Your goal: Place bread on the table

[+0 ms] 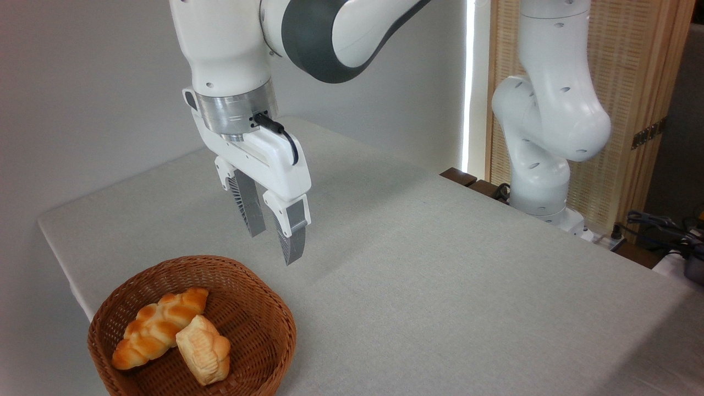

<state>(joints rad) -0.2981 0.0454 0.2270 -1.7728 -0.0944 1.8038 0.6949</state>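
Cloth, light grey-beige, covers the table [440, 264], whose rounded left corner meets a plain pale wall. At lower left sits a wicker basket [264, 308] near the front edge, holding the bread [203, 351] touching a longer braided loaf [154, 328]. My claw [273, 243] hangs above the basket's far rim, fingers spread, holding nothing. Rightward the cloth lies bare to my base and a slatted wooden screen [632, 110]. No writing is readable.

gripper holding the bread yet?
No, the gripper hangs open and empty above the basket rim, while the bread lies inside beside the braided loaf.
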